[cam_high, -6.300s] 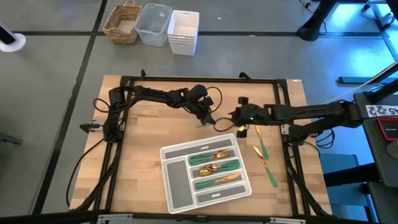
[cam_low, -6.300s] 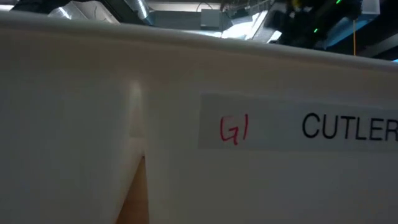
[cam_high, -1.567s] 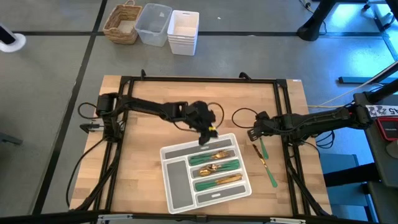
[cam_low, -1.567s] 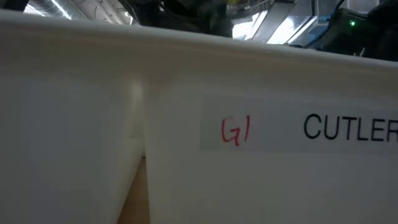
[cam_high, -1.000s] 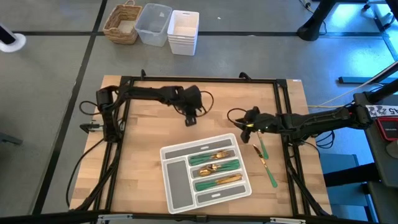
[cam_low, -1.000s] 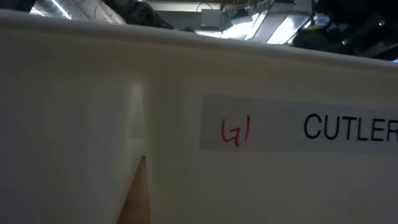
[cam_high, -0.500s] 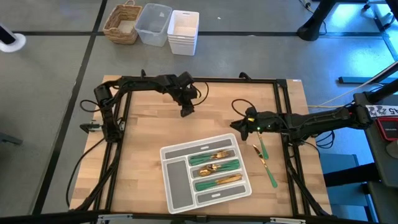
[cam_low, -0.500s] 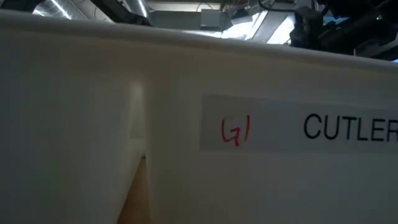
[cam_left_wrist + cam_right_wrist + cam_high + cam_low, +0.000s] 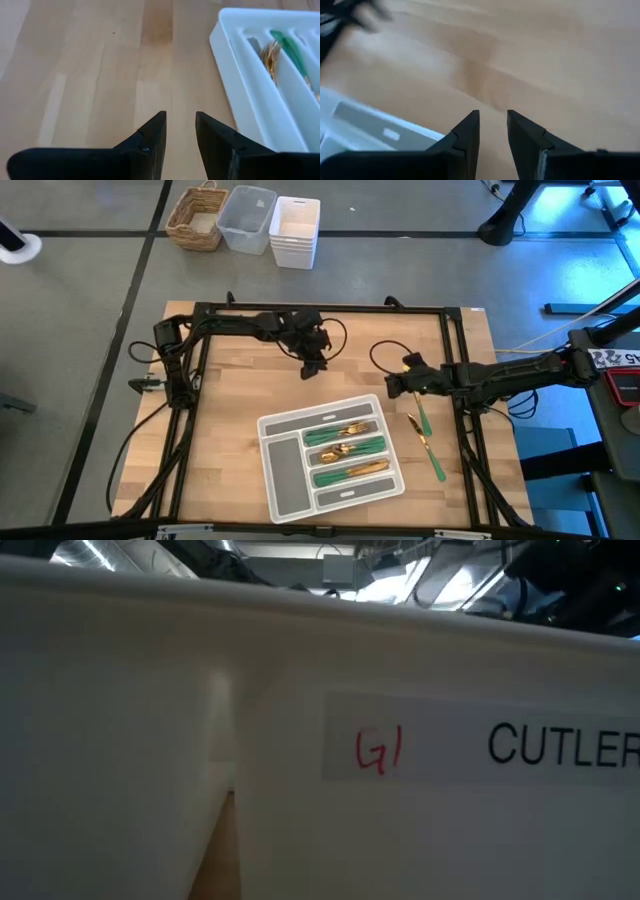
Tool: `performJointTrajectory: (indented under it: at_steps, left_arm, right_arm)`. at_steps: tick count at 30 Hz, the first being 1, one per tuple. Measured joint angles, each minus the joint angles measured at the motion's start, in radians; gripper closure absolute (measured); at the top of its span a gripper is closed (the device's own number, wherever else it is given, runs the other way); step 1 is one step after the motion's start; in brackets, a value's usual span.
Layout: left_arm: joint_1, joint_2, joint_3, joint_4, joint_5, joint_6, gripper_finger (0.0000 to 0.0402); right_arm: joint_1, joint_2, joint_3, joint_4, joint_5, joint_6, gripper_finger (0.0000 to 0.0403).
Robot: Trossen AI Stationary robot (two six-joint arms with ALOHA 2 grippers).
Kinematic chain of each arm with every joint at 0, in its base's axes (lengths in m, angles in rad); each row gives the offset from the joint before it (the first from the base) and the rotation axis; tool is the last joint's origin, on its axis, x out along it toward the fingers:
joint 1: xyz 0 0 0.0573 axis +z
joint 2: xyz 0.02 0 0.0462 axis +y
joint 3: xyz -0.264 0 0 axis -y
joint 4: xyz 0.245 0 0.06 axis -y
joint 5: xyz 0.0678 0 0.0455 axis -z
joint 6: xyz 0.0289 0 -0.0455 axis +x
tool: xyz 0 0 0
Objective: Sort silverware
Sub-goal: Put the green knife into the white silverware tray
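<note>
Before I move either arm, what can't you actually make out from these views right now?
- Low view: a white wall marked "CUTLER", cut off at the edge, fills the picture; table and silverware hidden.
- High view: the upper loose piece is too covered by the right arm to tell if it is a fork, spoon or knife.
- Left wrist view: only part of the tray shows; the rest is cut off.
- Right wrist view: a dark blurred shape in a corner cannot be identified.

bare wood btwn arms, tray [image 9: 283, 492] blocks front-centre, cutlery [image 9: 426, 437] right
</note>
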Motion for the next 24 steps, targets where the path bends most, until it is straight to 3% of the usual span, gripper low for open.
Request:
performJointTrajectory:
  at_steps: [5,12,24]
  left_arm:
    - [0.000,0.001,0.000,0.005,0.008,-0.054,0.0304]
    - [0.002,0.001,0.000,0.005,0.012,-0.070,0.0304]
    - [0.002,0.001,0.000,0.005,0.012,-0.066,0.0304]
  right_arm:
    - [0.000,0.000,0.000,-0.128,-0.109,0.224,0.0304]
    - [0.000,0.000,0.000,-0.368,-0.106,0.548,0.0304]
    - [0.000,0.000,-0.001,-0.482,-0.048,0.616,0.0304]
